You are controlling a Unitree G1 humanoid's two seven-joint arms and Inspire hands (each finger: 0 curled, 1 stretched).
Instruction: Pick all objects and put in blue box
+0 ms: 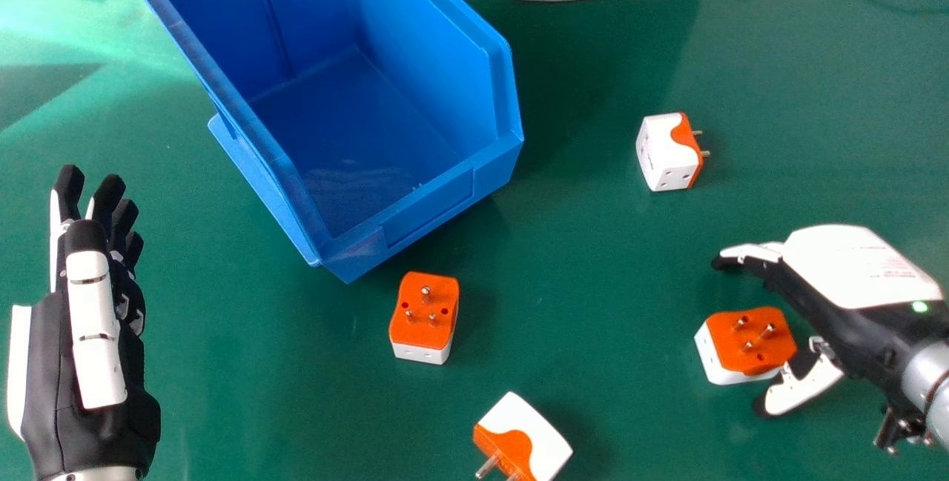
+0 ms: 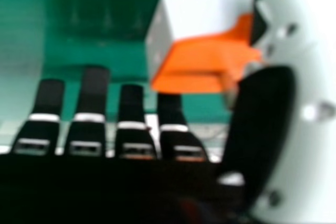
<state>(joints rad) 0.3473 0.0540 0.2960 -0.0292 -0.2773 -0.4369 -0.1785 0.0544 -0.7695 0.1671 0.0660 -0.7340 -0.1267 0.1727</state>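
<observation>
Below, the view crops one adapter (image 1: 528, 429); right fingers (image 1: 750, 252) gape beside another adapter (image 1: 747, 344), left fingers (image 1: 70, 186) straight.

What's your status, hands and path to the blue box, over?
Right robot hand open beside plug adapter, not gripping. Left robot hand open, left of blue box. Second adapter near box's near corner, possible obstacle.

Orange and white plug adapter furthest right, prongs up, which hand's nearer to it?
Right. The right hand is beside the adapter, thumb close to it; the left hand is well away, at the head view's left.
</observation>
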